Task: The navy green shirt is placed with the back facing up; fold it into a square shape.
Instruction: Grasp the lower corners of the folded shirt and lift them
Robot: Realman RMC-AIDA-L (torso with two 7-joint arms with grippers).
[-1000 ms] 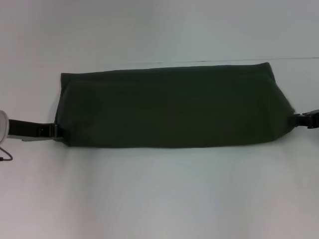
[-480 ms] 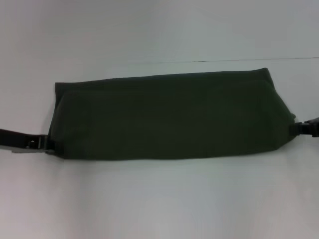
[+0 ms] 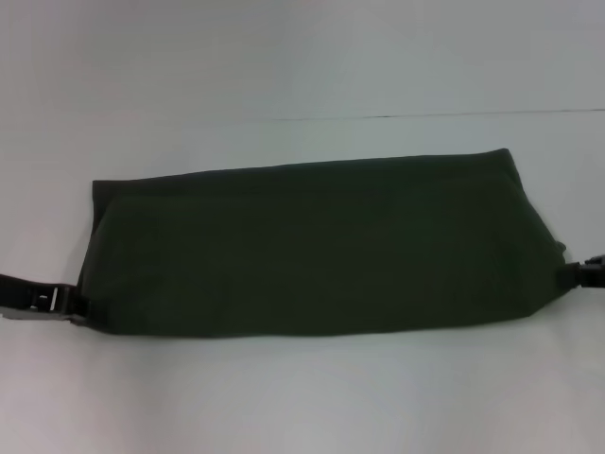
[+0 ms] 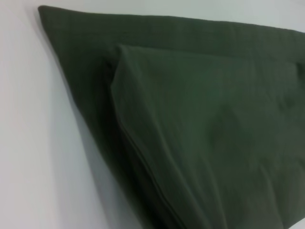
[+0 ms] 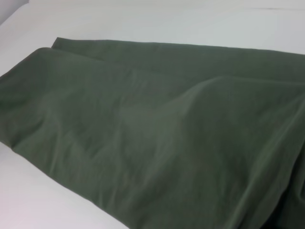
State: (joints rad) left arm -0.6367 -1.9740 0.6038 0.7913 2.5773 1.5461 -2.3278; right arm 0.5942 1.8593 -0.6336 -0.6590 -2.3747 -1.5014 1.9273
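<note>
Over the last second the navy green shirt point(image 3: 317, 246) slides toward the near side of the bench point(image 3: 302, 397), its far fold edge tilting so the left end sits nearer than the right. The left hand point(image 3: 74, 305) travels nearer and outward with the shirt's left corner, and the right hand point(image 3: 579, 274) moves nearer with the right corner.

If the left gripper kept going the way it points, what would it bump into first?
The left gripper points inward at the navy green shirt, whose near-left corner it seems already to grip, so it meets cloth at once.
</note>
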